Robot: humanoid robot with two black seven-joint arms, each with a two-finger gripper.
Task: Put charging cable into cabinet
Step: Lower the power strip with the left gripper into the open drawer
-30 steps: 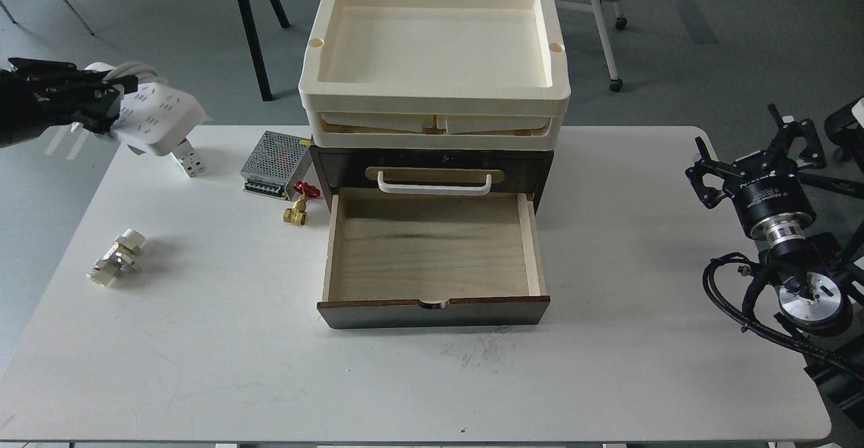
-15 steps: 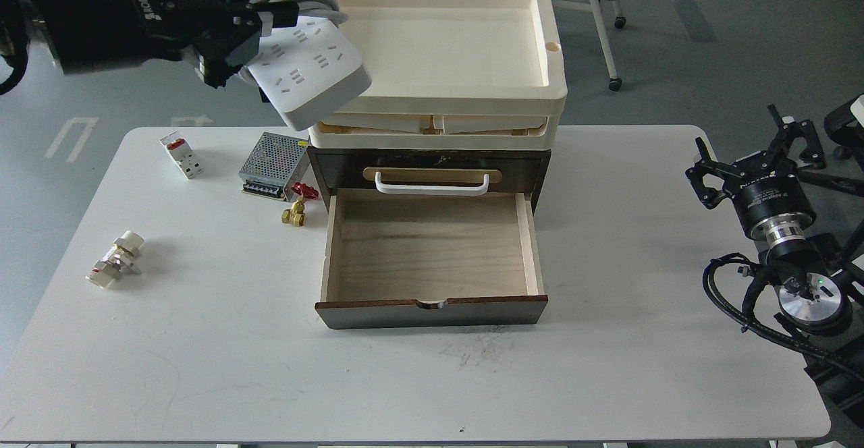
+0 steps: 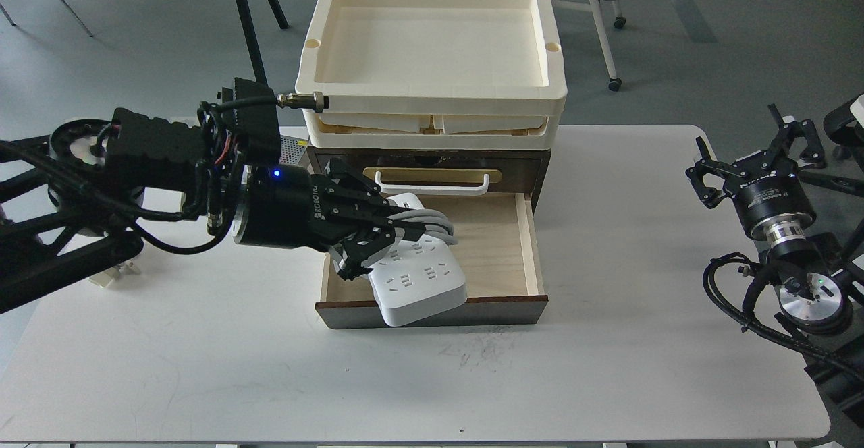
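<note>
My left gripper (image 3: 378, 235) is shut on the charging cable (image 3: 420, 279), a white power strip with its grey-white cord coiled round its middle. It holds the strip above the left half of the open drawer (image 3: 493, 245), the strip's near end overhanging the drawer's dark front edge. The cabinet (image 3: 432, 164) is a dark brown unit with a white handle (image 3: 432, 185) on a brass plate; its lower drawer is pulled out and shows pale wood. My right gripper (image 3: 749, 154) is open and empty at the table's right edge.
Two cream plastic trays (image 3: 432, 107) are stacked on top of the cabinet. My left arm hides most of the things left of the cabinet; a corner of the perforated metal box (image 3: 293, 141) and a small white part (image 3: 111, 272) show past it. A chair (image 3: 611, 3) stands behind the table.
My left gripper has carried the charging cable from high at the far left, past the trays' left corner, down to above the open drawer. The right arm has not moved.
</note>
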